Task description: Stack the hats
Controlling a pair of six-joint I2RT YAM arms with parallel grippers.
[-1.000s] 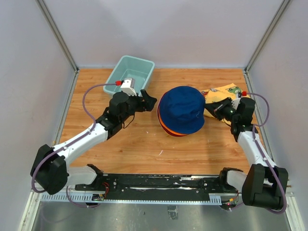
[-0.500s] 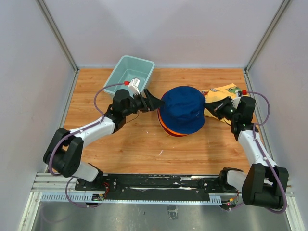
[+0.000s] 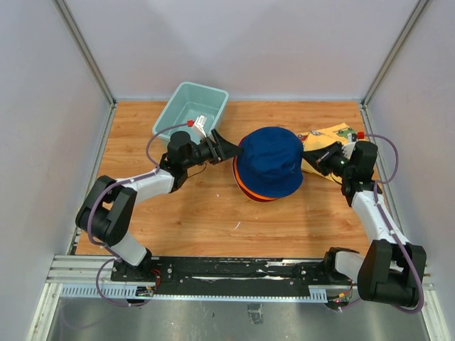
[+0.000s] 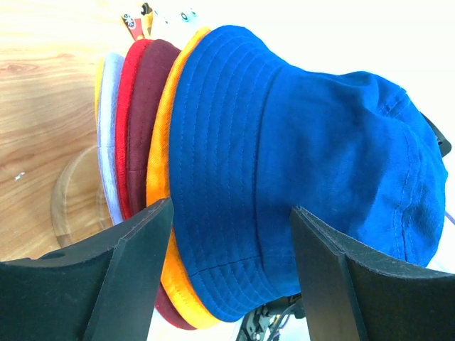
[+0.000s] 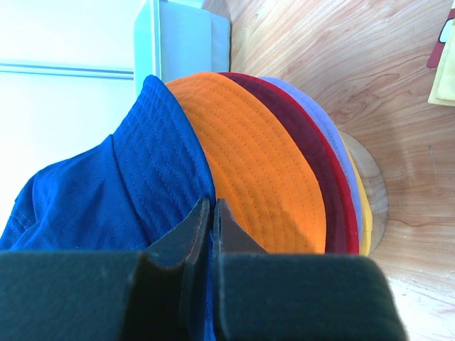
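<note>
Teal tub (image 3: 186,106) near left pincer (image 3: 229,148)

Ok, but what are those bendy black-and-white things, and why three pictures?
Those are two robot arms bolted to a wooden table. The wide picture looks down from above; each other one comes from a camera on an arm's wrist, so its own fingers show. On the table sit a teal plastic tub, a yellow printed cloth and a pile of soft fabric bucket hats on a round wooden stand, the blue bucket hat on top. The left gripper is open, its two fingers spread wide beside the pile. The right gripper is shut, tips at the blue hat's brim; whether it pinches cloth I cannot tell.
</note>
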